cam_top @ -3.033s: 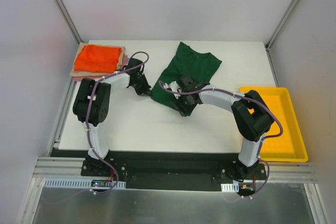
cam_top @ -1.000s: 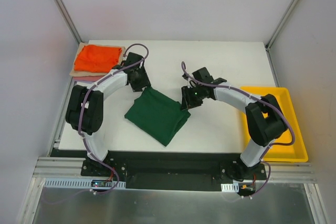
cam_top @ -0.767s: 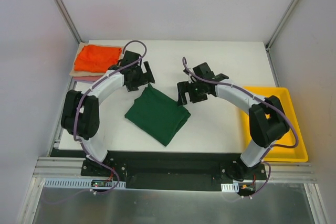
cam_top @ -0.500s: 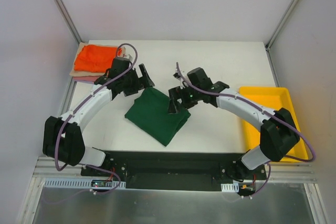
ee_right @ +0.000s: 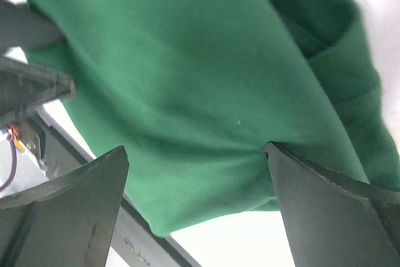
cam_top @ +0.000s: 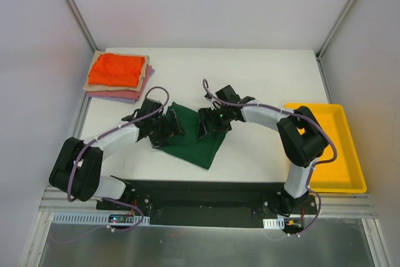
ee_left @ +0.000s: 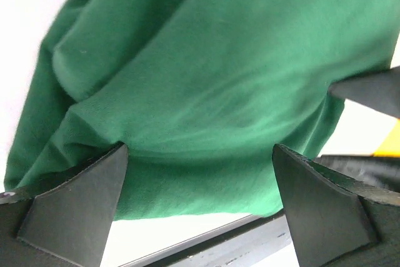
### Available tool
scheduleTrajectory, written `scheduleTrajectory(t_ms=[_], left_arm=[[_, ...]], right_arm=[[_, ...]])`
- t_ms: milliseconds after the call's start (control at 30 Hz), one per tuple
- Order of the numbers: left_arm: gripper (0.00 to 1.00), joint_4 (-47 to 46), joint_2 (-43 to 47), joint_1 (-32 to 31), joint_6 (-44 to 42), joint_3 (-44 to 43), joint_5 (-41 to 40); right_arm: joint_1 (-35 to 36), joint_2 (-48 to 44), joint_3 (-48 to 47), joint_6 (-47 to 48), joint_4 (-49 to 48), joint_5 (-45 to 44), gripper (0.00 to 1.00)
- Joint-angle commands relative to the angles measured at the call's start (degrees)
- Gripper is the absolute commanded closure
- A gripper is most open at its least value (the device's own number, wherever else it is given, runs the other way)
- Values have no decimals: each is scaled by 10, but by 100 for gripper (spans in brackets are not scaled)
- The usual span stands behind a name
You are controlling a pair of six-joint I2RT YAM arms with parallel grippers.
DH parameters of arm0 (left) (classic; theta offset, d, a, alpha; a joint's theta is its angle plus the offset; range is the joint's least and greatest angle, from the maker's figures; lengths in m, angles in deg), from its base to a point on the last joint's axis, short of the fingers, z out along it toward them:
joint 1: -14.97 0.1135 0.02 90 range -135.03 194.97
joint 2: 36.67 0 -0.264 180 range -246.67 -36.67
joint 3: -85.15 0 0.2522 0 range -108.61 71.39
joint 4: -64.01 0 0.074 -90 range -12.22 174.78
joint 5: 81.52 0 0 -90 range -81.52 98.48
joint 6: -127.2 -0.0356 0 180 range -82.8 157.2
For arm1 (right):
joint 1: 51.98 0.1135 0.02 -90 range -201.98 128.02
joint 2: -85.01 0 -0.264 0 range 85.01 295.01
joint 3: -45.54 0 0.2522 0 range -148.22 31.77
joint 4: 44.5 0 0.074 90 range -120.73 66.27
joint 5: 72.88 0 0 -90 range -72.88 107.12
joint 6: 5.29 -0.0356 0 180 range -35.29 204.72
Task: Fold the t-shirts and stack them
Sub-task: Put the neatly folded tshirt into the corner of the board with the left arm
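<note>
Item one: dark green t-shirt (cam_top: 197,145), folded, lying on the worktop (cam_top: 262,79) toward its near edge. My left tool (cam_top: 164,128): fingers spread wide over the shirt's left side, gripping nothing. My right tool (cam_top: 209,123): likewise spread, over the shirt's far right side. Item two: stack of folded t-shirts (cam_top: 117,78), orange uppermost, far left corner, well apart. Yellow tray (cam_top: 351,154): right edge.

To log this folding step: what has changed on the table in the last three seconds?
The dark green t-shirt, spread farther back before, now lies folded nearer the front edge. The left gripper and right gripper let it go, drew off, then came down over it, jaws open. The orange-topped stack and yellow tray stayed put.
</note>
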Motion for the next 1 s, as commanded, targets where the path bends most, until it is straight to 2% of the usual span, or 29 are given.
scheduleTrajectory(t_ms=[0,133,233,367,500,567,667,800,967], left_arm=[[1,-21,45,-62,61,37,-26],[1,-30,62,-139,101,36,-44],[1,-28,85,-159,98,27,-62],[1,13,141,-159,67,-2,-106],[1,70,190,-154,46,0,-209],[1,78,194,-138,37,7,-226],[1,73,166,-90,34,8,-199],[1,57,83,-61,4,-28,-171],[12,33,-23,-57,-10,-68,-159]], right_arm=[[-38,37,-26,38,29,-54,4],[-47,42,-75,118,70,-91,4],[-47,3,-92,144,102,-103,4],[-46,-122,-58,142,99,-153,4],[-46,-268,30,90,52,-258,4],[-47,-340,84,64,25,-304,4],[-49,-416,150,28,-1,-334,4],[-51,-484,201,28,-8,-314,4],[-52,-532,230,38,11,-319,4]])
